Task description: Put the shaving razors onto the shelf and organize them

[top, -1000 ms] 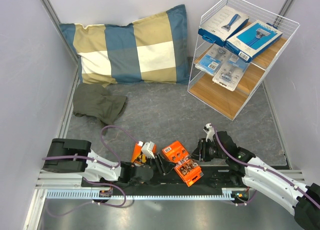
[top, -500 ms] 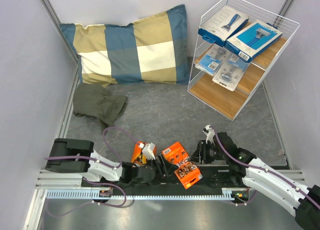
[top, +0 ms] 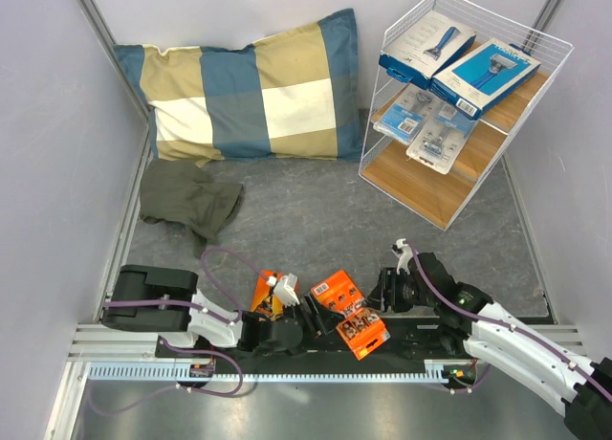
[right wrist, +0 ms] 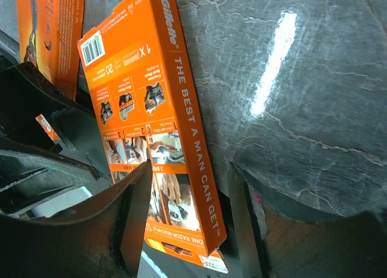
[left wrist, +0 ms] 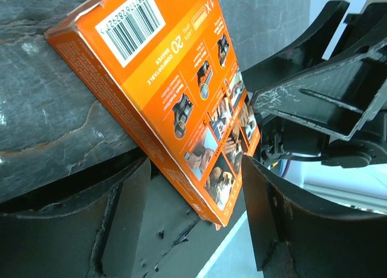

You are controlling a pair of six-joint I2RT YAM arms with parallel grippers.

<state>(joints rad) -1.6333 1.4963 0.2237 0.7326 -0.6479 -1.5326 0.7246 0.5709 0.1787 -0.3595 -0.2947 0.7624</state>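
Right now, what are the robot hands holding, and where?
One end of the orange razor pack sits inside the left gripper and the right gripper. Neither one squeezes it yet.

We see two orange packs [top: 346,313] [top: 265,291], lettered in white, against mottled dark-grey matting [top: 316,225]. The shelf [top: 427,187] is white wire with light-brown boards, its boxes [top: 427,43] [top: 486,75] blue and its blister packs [top: 404,113] [top: 440,134] clear and grey. The pillow [top: 249,91] is checked in blue, tan and cream; the cloth [top: 186,199] is olive.
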